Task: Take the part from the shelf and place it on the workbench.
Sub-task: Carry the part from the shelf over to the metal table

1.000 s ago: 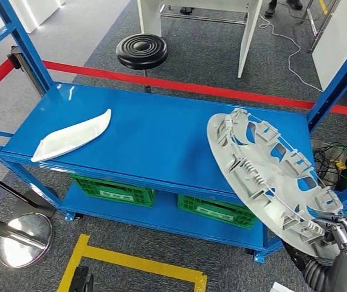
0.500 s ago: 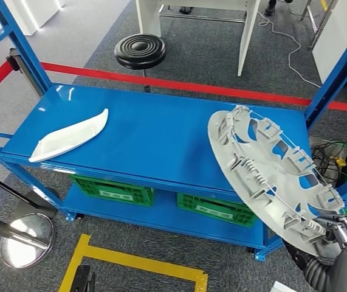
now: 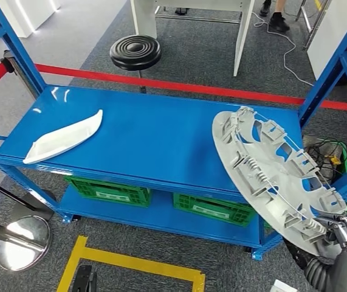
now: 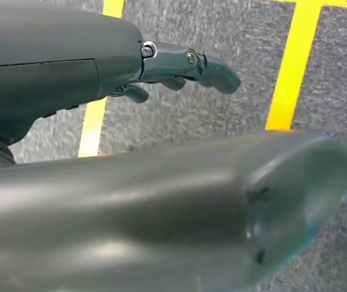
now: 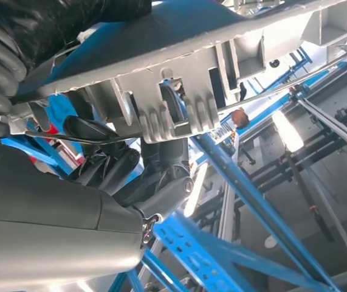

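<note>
A large round grey plastic part (image 3: 272, 176) with ribs and cut-outs hangs tilted over the right end of the blue shelf (image 3: 162, 137). My right hand (image 3: 346, 234) grips its lower rim at the bottom right of the head view. In the right wrist view the part's ribbed rim (image 5: 185, 91) lies across my dark fingers (image 5: 116, 164). A white curved part (image 3: 64, 137) lies flat on the shelf's left end. My left hand (image 4: 180, 64) hangs over the carpet, fingers stretched out and holding nothing.
Green crates (image 3: 112, 190) sit on the lower shelf. Blue uprights (image 3: 327, 76) frame the rack's ends. A black stool (image 3: 135, 52), a red barrier tape (image 3: 208, 89) and a white table leg (image 3: 242, 36) stand behind. Yellow floor tape (image 3: 134, 263) and a chrome stanchion base (image 3: 20, 240) lie in front.
The camera has shifted a little, so the whole scene slid slightly left and down. The grey part stays in my right hand, held at much the same tilt.
</note>
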You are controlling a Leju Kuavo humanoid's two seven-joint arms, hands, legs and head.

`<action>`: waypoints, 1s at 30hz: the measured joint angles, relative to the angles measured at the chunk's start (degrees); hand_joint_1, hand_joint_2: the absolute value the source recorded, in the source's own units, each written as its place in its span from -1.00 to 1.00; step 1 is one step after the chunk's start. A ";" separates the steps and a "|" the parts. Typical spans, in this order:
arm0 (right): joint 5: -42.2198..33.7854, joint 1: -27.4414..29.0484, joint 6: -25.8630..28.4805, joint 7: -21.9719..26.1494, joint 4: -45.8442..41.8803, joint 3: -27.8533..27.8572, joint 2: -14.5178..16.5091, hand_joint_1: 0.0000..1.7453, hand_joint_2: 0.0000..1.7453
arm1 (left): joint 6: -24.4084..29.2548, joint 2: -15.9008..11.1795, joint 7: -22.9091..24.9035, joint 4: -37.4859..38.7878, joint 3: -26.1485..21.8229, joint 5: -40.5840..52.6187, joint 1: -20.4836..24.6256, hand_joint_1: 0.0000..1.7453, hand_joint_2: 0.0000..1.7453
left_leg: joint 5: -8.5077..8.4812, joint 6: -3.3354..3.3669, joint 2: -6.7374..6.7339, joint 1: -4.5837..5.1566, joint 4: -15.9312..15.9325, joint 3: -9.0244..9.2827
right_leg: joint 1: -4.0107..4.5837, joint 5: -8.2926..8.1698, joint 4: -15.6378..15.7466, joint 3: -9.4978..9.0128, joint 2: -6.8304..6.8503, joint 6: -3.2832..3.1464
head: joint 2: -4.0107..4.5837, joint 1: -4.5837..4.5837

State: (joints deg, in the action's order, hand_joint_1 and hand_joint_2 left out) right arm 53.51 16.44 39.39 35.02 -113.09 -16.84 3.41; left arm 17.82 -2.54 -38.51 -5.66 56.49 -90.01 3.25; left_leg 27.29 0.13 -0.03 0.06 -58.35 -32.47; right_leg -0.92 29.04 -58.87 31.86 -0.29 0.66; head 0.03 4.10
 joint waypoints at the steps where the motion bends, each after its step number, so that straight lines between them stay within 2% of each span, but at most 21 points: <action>1: 0.01 -0.01 0.00 -0.02 0.00 -0.01 0.00 1.00 1.00 | 0.01 0.01 0.02 0.00 -0.14 0.00 -0.02 -1.00 -1.00 | -0.03 0.17 -0.01 0.01 0.31 -0.05 | -0.04 -0.06 0.03 0.10 -0.02 0.33 | -0.01 0.00; 3: 0.04 0.01 0.00 -0.04 -0.01 -0.03 0.00 1.00 1.00 | 0.03 0.06 0.04 0.00 -0.28 0.00 -0.08 -1.00 -1.00 | -0.30 0.74 -0.09 -0.19 0.70 0.00 | -0.15 0.66 -0.60 0.60 0.04 0.96 | 0.01 -0.05; 4: 0.06 -0.03 0.00 -0.05 -0.01 -0.03 0.00 1.00 1.00 | 0.04 0.07 0.05 0.00 -0.34 0.00 -0.07 -1.00 -1.00 | -0.45 1.06 -0.13 -0.33 0.94 0.05 | -0.16 1.75 -2.12 1.35 0.07 1.18 | 0.01 -0.14; 7: 0.08 -0.09 0.00 -0.05 -0.01 -0.03 0.00 1.00 1.00 | 0.05 0.09 0.09 0.00 -0.59 -0.01 -0.02 -1.00 -1.00 | -0.55 1.45 -0.24 -0.40 1.04 0.00 | -0.23 6.65 -12.39 6.21 0.13 1.59 | -0.01 -0.32; 8: 0.07 -0.04 0.00 -0.05 0.00 -0.03 0.00 1.00 1.00 | 0.06 0.13 0.11 0.00 -0.64 0.00 -0.04 -1.00 -1.00 | -0.54 1.45 -0.26 -0.40 1.02 0.00 | -0.24 7.27 -15.05 7.52 0.13 1.69 | 0.00 -0.32; 9: 0.07 -0.01 0.00 -0.05 0.00 -0.03 0.00 1.00 1.00 | 0.06 0.16 0.14 0.00 -0.66 0.00 -0.05 -1.00 -1.00 | -0.53 1.44 -0.27 -0.41 1.00 0.02 | -0.24 6.78 -15.70 7.94 0.15 1.73 | 0.00 -0.34; 10: 0.08 0.02 0.00 -0.05 0.00 -0.03 0.00 1.00 1.00 | 0.06 0.20 0.16 0.00 -0.67 0.01 -0.05 -1.00 -1.00 | -0.51 1.40 -0.25 -0.44 0.98 0.09 | -0.25 5.16 -13.94 7.17 0.19 1.71 | 0.00 -0.33; 12: 0.08 -0.04 0.00 -0.05 0.01 -0.03 0.00 1.00 1.00 | 0.08 0.27 0.17 0.00 -0.69 0.01 -0.05 -1.00 -1.00 | -0.36 1.11 -0.19 -0.43 0.87 0.23 | -0.24 1.26 -6.32 3.52 0.34 1.55 | 0.00 -0.35; 13: 0.08 -0.09 0.00 -0.05 0.00 -0.03 0.00 1.00 1.00 | 0.09 0.27 0.17 0.00 -0.71 0.01 -0.03 -1.00 -1.00 | -0.29 0.85 -0.15 -0.35 0.70 0.17 | -0.20 0.14 -2.93 1.85 0.37 1.36 | 0.00 -0.34; 14: 0.08 -0.12 0.00 -0.04 0.00 -0.04 0.00 1.00 1.00 | 0.13 0.26 0.17 0.00 -0.75 0.01 -0.02 -1.00 -1.00 | -0.29 0.53 -0.13 -0.25 0.57 0.05 | -0.14 -0.26 -0.95 0.88 0.37 1.16 | 0.00 -0.31; 17: 0.09 -0.05 0.00 -0.04 -0.01 -0.05 0.00 1.00 1.00 | 0.23 0.20 0.17 0.00 -1.05 0.01 -0.01 -1.00 -1.00 | -0.40 -0.42 -0.11 -0.24 0.48 -0.23 | 0.02 -0.28 -0.20 0.62 0.24 0.22 | -0.01 -0.17; 19: 0.11 -0.08 0.00 -0.08 -0.02 -0.06 0.00 1.00 1.00 | 0.25 0.15 0.17 0.00 -1.30 0.01 0.01 -1.00 -1.00 | 1.11 -0.97 -0.11 -0.37 -1.36 -0.94 | -0.11 -0.50 0.04 0.55 0.33 -0.61 | 0.00 -0.07; 20: 0.13 -0.09 0.00 -0.09 -0.02 -0.07 0.00 1.00 1.00 | 0.25 0.15 0.17 0.00 -1.39 0.01 0.02 -1.00 -1.00 | 2.77 -1.20 -0.10 -0.42 -4.02 -2.05 | -0.18 -0.59 0.16 0.52 0.41 -0.96 | 0.00 -0.01; 22: 0.14 -0.10 0.00 -0.11 -0.01 -0.07 0.00 1.00 1.00 | 0.23 0.21 0.17 0.00 -1.51 0.01 -0.02 -1.00 -1.00 | 6.54 -1.43 -0.10 -0.46 -11.85 -5.39 | -0.03 -0.61 0.16 0.59 0.47 -1.34 | 0.00 0.04; 23: 0.15 -0.09 0.00 -0.11 0.00 -0.08 0.00 1.00 1.00 | 0.24 0.22 0.17 0.00 -1.55 0.01 -0.05 -1.00 -1.00 | 7.56 -1.42 -0.10 -0.47 -15.01 -6.77 | 0.08 -0.62 0.16 0.59 0.46 -1.39 | 0.00 0.04; 24: 0.15 -0.08 0.00 -0.11 0.01 -0.08 0.00 1.00 1.00 | 0.25 0.21 0.17 0.00 -1.58 0.01 -0.08 -1.00 -1.00 | 7.52 -1.31 -0.09 -0.45 -16.30 -7.32 | 0.21 -0.62 0.15 0.56 0.42 -1.42 | 0.00 0.04; 25: 0.16 -0.08 0.00 -0.12 0.01 -0.08 0.00 1.00 1.00 | 0.25 0.20 0.17 0.00 -1.60 0.01 -0.09 -1.00 -1.00 | 6.29 -1.07 -0.09 -0.41 -15.16 -6.75 | 0.35 -0.61 0.15 0.47 0.37 -1.43 | 0.01 0.05; 27: 0.17 -0.12 0.00 -0.14 0.00 -0.08 0.00 1.00 1.00 | 0.26 0.12 0.17 0.01 -1.62 0.01 -0.09 -1.00 -1.00 | 2.27 -0.23 -0.05 -0.18 -7.78 -3.24 | 0.58 -0.54 0.15 0.21 0.27 -1.46 | 0.00 0.02; 28: 0.18 -0.14 0.00 -0.16 0.00 -0.08 0.00 1.00 1.00 | 0.26 0.07 0.17 0.01 -1.62 0.01 -0.08 -1.00 -1.00 | 0.83 0.21 -0.03 -0.04 -3.91 -1.42 | 0.76 -0.49 0.08 0.21 0.23 -1.40 | 0.01 0.00; 29: 0.19 -0.15 0.00 -0.17 0.00 -0.08 0.00 1.00 1.00 | 0.27 0.01 0.17 0.02 -1.63 0.01 -0.03 -1.00 -1.00 | 0.15 0.52 -0.02 0.11 -1.33 -0.27 | 0.85 -0.50 0.01 0.32 0.22 -1.26 | 0.00 -0.02; 30: 0.20 -0.16 0.00 -0.19 0.00 -0.08 0.00 1.00 1.00 | 0.28 -0.04 0.16 0.02 -1.64 0.01 0.00 -1.00 -1.00 | 0.09 0.70 0.00 0.26 -0.07 0.19 | 0.86 -0.54 -0.02 0.51 0.22 -1.05 | 0.01 -0.04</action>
State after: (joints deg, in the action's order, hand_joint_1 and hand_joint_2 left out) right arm 53.71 16.28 39.39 34.83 -113.09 -16.92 3.41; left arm 18.10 -2.58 -38.35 -5.64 54.86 -90.01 3.25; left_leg 27.39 0.83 -0.03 0.32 -58.42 -32.28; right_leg -0.06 28.50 -58.90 32.38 -0.06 -0.39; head 0.03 4.07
